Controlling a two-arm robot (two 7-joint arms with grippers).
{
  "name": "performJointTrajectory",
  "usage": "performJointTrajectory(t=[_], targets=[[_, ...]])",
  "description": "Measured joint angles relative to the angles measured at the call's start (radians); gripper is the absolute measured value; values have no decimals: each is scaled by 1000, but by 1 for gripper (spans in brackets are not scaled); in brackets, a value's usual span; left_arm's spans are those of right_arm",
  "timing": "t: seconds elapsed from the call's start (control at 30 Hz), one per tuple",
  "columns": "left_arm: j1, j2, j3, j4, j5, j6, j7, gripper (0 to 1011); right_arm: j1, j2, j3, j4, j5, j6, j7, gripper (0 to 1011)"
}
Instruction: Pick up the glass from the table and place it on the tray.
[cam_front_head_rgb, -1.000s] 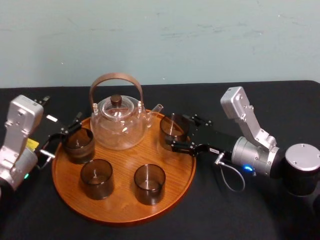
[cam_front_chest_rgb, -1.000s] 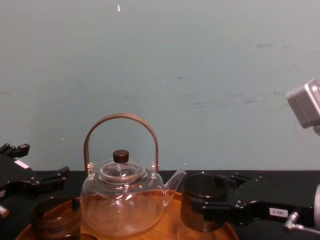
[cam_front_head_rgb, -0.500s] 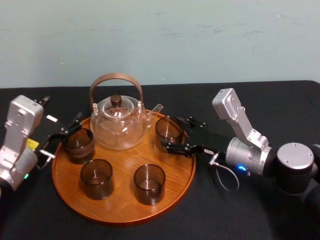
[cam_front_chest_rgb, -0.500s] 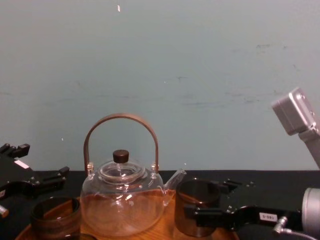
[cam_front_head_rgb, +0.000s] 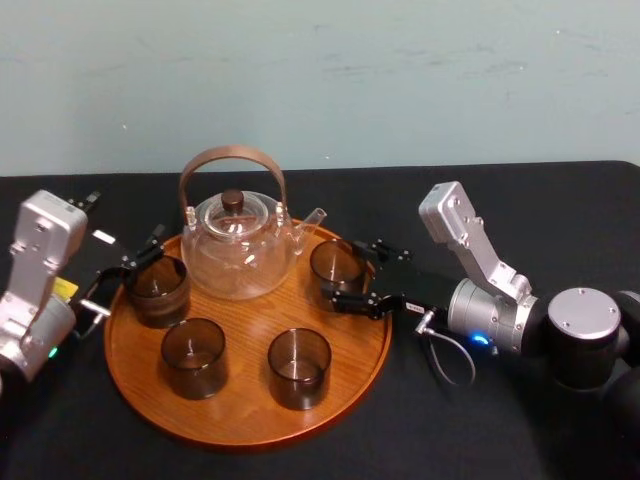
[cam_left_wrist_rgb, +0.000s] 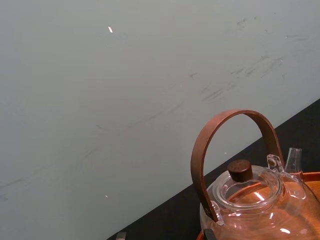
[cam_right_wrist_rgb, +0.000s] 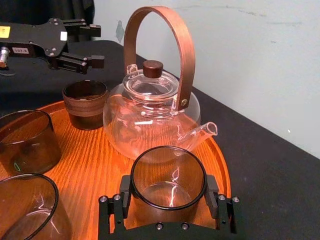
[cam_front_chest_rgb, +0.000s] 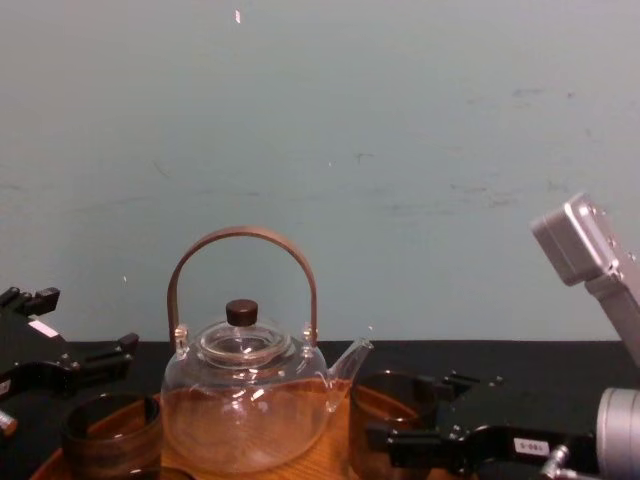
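Black tabletop (cam_front_head_rgb: 480, 420) under a pale green wall carried the tray (cam_front_head_rgb: 240, 425). From the right side, the right end effector (cam_front_head_rgb: 341, 268) reached over the tray rim, its fingers (cam_right_wrist_rgb: 213, 192) clamped against opposite sides of the glass (cam_right_wrist_rgb: 168, 182). The glass stood upright over the tray's right portion, just beside the spout of the glass teapot (cam_front_head_rgb: 238, 250); contact with the tray floor could not be confirmed. The left end effector (cam_right_wrist_rgb: 95, 45) was at the tray's left edge, fingers apart, near another glass (cam_front_head_rgb: 158, 288).
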Motion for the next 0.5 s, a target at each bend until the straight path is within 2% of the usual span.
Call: performJointTrajectory(t=[0.5], targets=[[0, 0, 0, 0, 0, 0, 0, 1001, 0, 1, 0, -2, 2, 0, -1, 912]])
